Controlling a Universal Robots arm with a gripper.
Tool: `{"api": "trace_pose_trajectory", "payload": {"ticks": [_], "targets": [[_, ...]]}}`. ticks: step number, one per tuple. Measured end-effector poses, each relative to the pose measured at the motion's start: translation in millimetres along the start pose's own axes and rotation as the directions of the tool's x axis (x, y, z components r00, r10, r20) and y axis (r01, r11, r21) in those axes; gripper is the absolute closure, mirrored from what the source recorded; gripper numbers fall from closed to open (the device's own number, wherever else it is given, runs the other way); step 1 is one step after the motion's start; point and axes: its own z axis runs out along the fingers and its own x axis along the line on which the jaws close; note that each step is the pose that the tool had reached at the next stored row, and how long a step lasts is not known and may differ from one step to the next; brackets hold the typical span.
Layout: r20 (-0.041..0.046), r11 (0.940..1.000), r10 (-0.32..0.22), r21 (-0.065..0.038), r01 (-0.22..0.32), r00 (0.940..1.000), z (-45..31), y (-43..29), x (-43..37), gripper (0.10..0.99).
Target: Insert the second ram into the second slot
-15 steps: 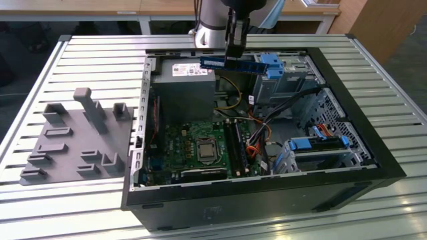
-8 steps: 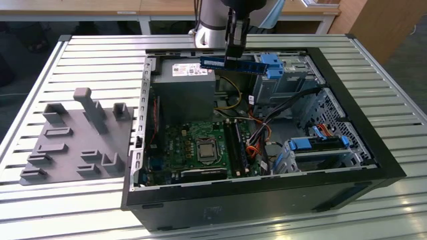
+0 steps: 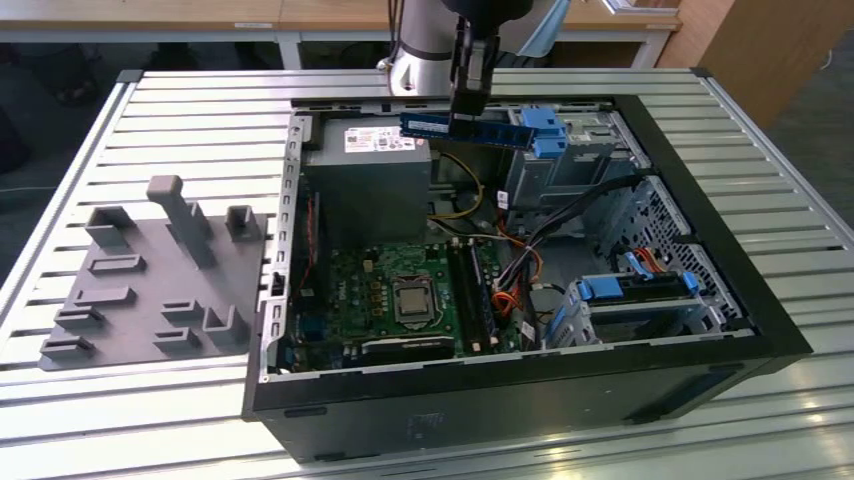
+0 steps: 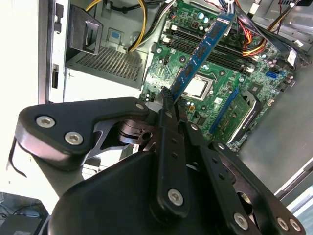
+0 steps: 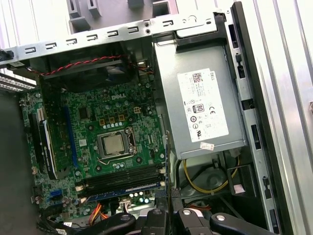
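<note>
The second ram (image 3: 461, 128) is a thin blue circuit-board stick held level above the back of the open computer case (image 3: 707, 300), over the power supply's edge. My gripper (image 3: 467, 115) is shut on it from above. In the second wrist view the ram (image 4: 203, 51) runs out from between my fingertips (image 4: 166, 95) over the green motherboard (image 4: 220, 93). The dark memory slots (image 3: 471, 290) lie beside the processor socket (image 3: 411, 297), well below the ram. In the first wrist view the slots (image 5: 122, 176) sit next to the socket (image 5: 113, 144), with a blue strip (image 5: 124, 194) along the outermost one.
The grey power supply (image 3: 367, 175) fills the case's back corner. Yellow, red and orange cables (image 3: 514, 270) run beside the slots. Bright-blue drive brackets (image 3: 547, 130) (image 3: 641, 285) stand on the exterior view's right. A grey fixture plate (image 3: 147, 280) lies on the slatted table (image 3: 200, 110).
</note>
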Motion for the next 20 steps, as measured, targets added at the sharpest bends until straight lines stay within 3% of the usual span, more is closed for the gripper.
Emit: {"api": "trace_pose_trajectory", "payload": {"ticks": [3, 10, 20], "targets": [[0.0004, 1.0000, 0.010, 0.000, -0.010, 1.0000, 0.0, 0.0, 0.3, 0.945], [0.0038, 0.9952, 0.098, 0.001, -0.098, 0.9952, 0.1, -0.2, 1.2, 0.945], [0.0051, 0.9916, 0.129, 0.002, -0.129, 0.9916, 0.1, -1.7, 7.7, 0.945]]}}
